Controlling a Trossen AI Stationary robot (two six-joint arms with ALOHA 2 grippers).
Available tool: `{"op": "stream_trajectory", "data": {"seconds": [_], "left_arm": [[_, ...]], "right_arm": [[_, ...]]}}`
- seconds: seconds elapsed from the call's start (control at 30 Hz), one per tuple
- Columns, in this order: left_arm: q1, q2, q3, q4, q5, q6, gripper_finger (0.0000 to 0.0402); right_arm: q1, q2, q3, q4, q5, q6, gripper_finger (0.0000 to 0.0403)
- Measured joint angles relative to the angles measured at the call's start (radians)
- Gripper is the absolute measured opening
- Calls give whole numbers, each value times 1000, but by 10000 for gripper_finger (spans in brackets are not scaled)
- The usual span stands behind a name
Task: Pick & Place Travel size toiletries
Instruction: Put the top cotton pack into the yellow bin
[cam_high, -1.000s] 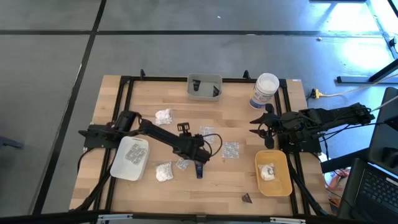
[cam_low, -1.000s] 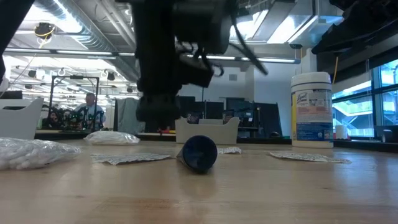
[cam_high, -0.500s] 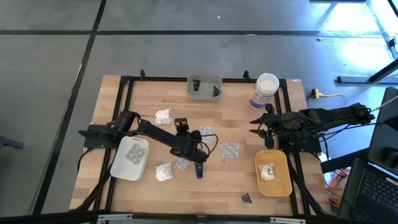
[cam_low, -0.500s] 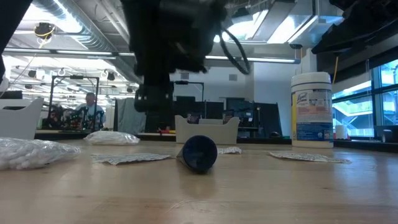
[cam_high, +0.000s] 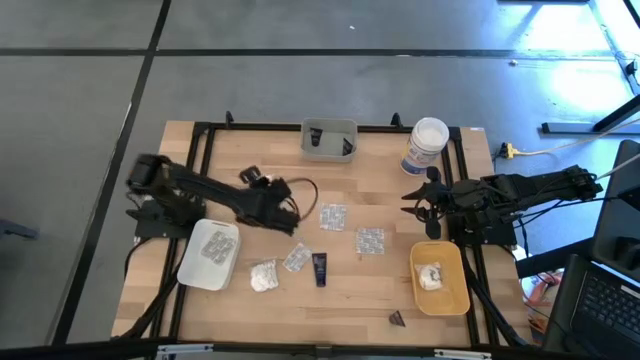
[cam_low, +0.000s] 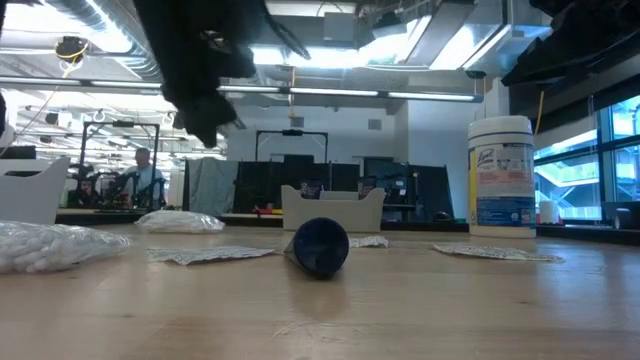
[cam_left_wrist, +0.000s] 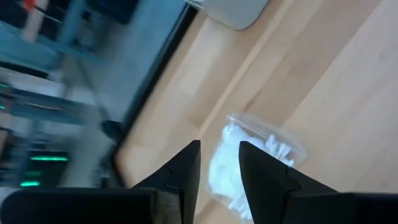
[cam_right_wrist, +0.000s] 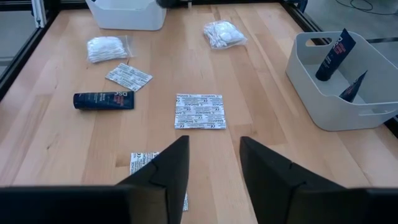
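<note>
Right past your left gripper (cam_left_wrist: 219, 163), fingers slightly apart and holding nothing, sits a white puffy bundle (cam_left_wrist: 249, 162).

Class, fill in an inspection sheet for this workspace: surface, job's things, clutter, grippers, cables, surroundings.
Surface: wooden table, black frame.
Job's things: dark tube, three blister packets and two puffy bundles lie loose; tubes in grey tray; packets in white tray; bundle in yellow tray.
Clutter: white jar.
Grippers: left gripper open, empty, above a bundle; right gripper open, empty, at the right edge.
Cables: yellow cord on floor.
Surroundings: person far behind.
</note>
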Motion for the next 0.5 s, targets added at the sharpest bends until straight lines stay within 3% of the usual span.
{"op": "stream_trajectory", "data": {"seconds": [0.27, 0.5], "left_arm": [[105, -325, -258, 365, 164, 134, 119], [234, -497, -387, 543, 379, 222, 169]], "right_arm": [[0, 0, 0, 0, 0, 0, 134], [0, 0, 0, 0, 0, 0, 127]]}}
